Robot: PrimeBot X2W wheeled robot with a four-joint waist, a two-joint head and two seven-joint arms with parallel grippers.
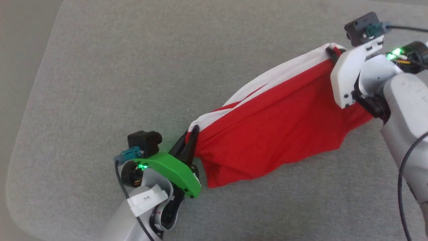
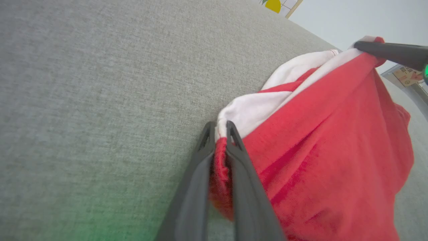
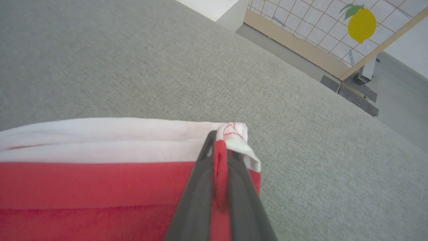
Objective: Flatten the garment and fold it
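I have the shorts [image 1: 274,134] strung in a sagging band over the middle of the grey pad [image 1: 133,67] (white stripe along the top edge), left gripper [image 1: 193,131] pinched tight on one end and right gripper [image 1: 331,51] clamped on the other, nearer the pad's far edge.

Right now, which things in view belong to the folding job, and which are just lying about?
Part of the job:
- shorts, red with white trim, stretched between both grippers
- left gripper, shut on one end
- right gripper, shut on the other end
- grey padded surface beneath them

Just lying about:
- lemon screen in the background
- white block beside it
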